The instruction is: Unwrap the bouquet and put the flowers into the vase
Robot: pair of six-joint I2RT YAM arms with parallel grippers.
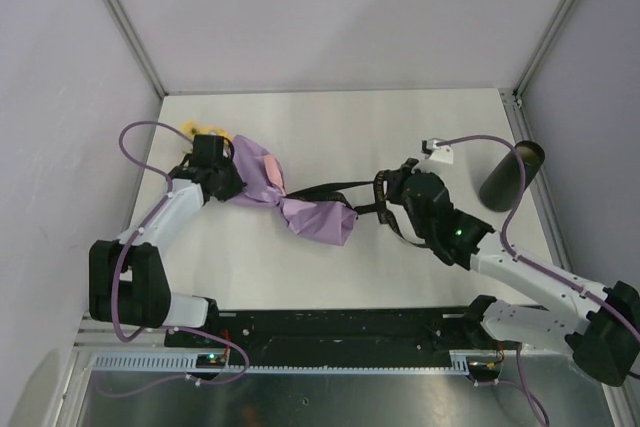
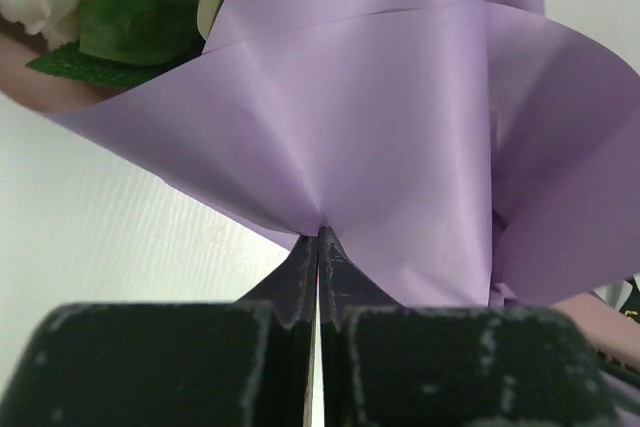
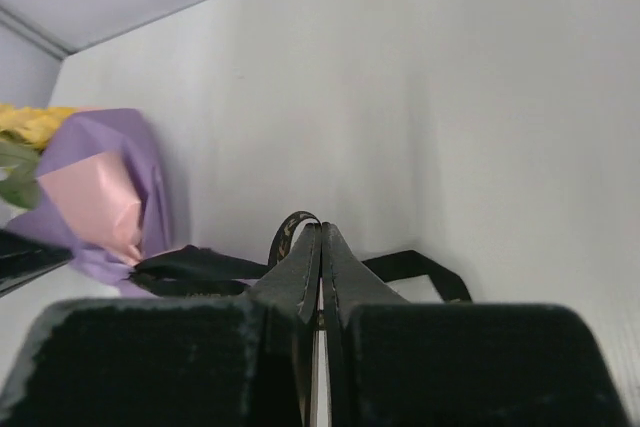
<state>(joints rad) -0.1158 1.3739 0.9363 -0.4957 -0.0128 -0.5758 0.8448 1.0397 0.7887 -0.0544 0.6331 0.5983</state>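
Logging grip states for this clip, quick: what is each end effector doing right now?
Left end effector: closed, pinching the bouquet by its lilac wrap.
Right end effector: closed on the black ribbon.

The bouquet [image 1: 262, 179] and taut ribbon [image 1: 332, 188] bar the worktop [image 1: 330, 127] from nine o'clock to just right of centre. The vase [image 1: 510, 179] stands at three; twelve o'clock lies open.

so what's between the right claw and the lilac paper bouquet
Only the long black ribbon, running from the lilac paper-wrapped bouquet to the right claw over bare white table; the top view shows it.
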